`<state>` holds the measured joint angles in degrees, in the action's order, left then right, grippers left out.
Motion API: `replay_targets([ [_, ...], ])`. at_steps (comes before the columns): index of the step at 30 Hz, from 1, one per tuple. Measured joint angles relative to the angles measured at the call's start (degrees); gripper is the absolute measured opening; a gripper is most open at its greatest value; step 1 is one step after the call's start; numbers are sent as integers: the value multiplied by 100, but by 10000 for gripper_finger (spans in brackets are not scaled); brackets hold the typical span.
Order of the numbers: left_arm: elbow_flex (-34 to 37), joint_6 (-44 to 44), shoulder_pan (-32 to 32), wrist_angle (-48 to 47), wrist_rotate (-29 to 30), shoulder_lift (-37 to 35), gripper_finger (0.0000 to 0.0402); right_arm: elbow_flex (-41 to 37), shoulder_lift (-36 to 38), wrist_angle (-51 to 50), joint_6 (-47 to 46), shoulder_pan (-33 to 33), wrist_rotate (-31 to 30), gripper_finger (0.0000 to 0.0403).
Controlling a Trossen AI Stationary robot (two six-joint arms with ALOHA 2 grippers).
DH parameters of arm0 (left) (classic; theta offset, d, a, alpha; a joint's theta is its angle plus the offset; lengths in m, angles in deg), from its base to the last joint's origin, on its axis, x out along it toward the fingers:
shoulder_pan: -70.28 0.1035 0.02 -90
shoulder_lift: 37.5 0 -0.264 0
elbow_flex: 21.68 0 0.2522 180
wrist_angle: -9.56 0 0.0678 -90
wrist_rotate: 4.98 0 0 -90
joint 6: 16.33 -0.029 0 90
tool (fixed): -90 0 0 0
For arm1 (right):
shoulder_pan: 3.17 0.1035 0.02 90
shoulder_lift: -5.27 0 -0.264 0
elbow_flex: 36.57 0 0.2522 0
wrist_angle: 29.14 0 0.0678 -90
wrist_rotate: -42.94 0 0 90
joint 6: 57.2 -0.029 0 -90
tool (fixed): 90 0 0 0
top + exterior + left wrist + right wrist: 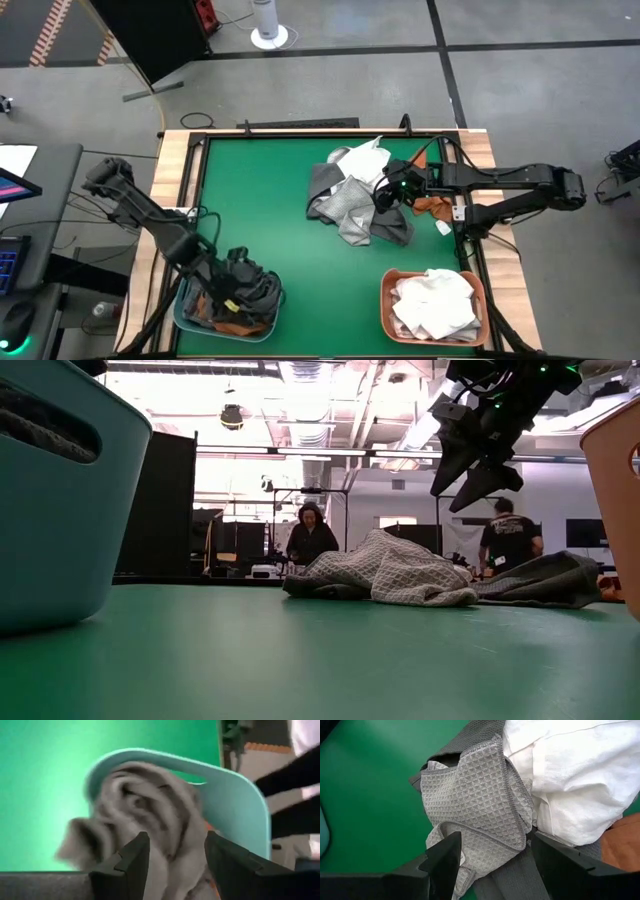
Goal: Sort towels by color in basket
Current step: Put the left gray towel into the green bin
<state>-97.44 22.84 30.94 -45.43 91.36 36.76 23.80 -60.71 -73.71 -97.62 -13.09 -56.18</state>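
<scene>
A pile of towels lies at the table's middle right: a light grey waffle towel, a white towel, a dark grey towel and a rust orange one. My right gripper hangs open above the pile, clear of it in the low view. My left gripper is open over the teal basket at the near left. Its fingers stand on either side of a dark grey towel heaped in the basket.
A terracotta basket at the near right holds white towels. Some orange cloth shows under the dark towels in the teal basket. Bare green table lies between the two baskets and to the pile's left. People stand in the room beyond the table.
</scene>
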Motion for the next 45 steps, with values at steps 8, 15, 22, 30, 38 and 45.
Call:
replay_targets([
  [8, 0, 933, 314, -1464, 764, -389, 180, 0, 0, 7, -7, 0, 2, 269],
  [15, 256, 580, 589, -1005, 584, -382, 180, 0, 0, 13, -52, 2, 30, 269],
  [22, 816, 851, 625, -516, 116, -382, 180, 0, 0, 42, -158, 17, 31, 269],
  [30, 988, 932, 654, 137, 143, -386, 79, 0, 0, 304, -151, 15, 26, 269],
  [38, 988, 586, 680, 1430, -723, -384, 4, 0, 0, 386, -107, -2, 22, 269],
  [45, 984, 184, 528, 2406, -1523, -386, 3, 2, 0, 382, -107, 0, 17, 269],
])
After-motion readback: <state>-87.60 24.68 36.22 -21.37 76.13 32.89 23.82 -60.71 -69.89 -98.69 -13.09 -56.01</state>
